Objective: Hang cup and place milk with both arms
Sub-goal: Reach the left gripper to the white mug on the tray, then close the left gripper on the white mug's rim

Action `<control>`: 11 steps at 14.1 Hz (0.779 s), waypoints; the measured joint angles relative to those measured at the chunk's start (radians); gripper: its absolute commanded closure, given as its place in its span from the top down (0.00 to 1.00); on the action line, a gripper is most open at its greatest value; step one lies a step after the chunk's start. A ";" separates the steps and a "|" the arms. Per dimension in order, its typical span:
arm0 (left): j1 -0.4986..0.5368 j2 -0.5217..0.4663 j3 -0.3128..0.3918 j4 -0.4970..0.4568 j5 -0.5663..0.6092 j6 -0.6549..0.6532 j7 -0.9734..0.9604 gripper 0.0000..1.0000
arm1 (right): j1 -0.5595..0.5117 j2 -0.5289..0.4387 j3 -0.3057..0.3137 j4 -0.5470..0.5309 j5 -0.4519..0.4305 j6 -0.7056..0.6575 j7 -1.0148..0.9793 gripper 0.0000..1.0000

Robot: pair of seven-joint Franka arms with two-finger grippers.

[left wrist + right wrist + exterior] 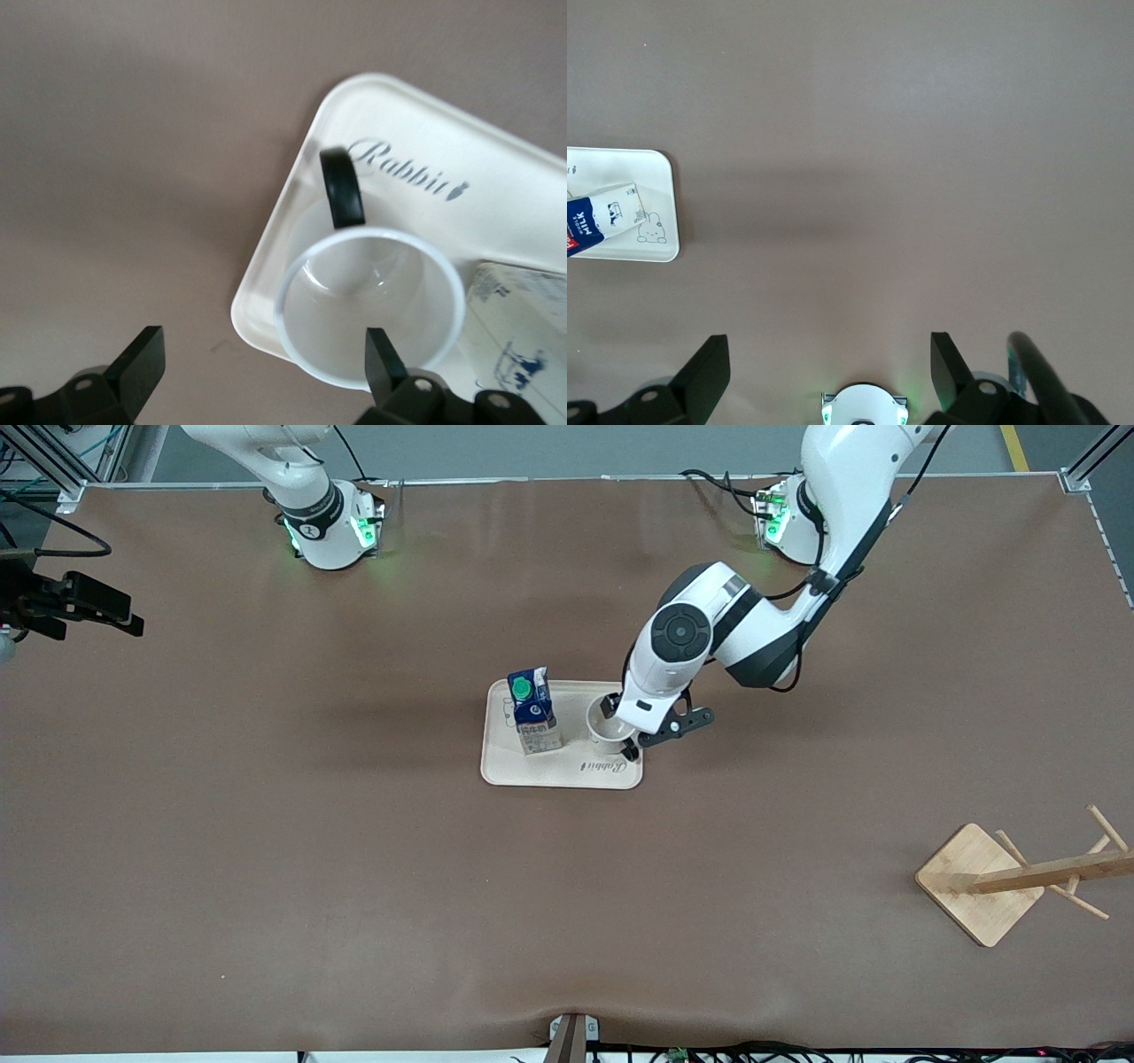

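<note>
On the brown matte worktop, a glossy cream tray carries the upright gable-top milk and the smooth white cup — the left gripper spread wide across its rim, smiley hidden — while the right gripper, waiting, gapes over bare worktop.

The front view looks down from high across the table, facing both arm bases along its top edge, and takes in the whole surface. The left wrist view looks steeply down from close above the tray, with the cup filling much of it. The right wrist view looks down from higher up, over bare table near the right arm's base. All three views share the tray and the milk.
</note>
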 measured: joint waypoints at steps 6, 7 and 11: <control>-0.030 0.061 0.002 0.000 0.064 0.052 -0.086 0.54 | 0.000 0.000 -0.001 0.000 0.000 0.000 0.000 1.00; -0.029 0.063 0.003 0.000 0.066 0.056 -0.086 0.44 | 0.000 0.003 -0.001 0.000 0.000 0.000 0.000 1.00; -0.028 0.065 0.005 0.002 0.067 0.063 -0.086 0.22 | 0.000 0.026 -0.002 0.000 0.000 0.000 0.000 1.00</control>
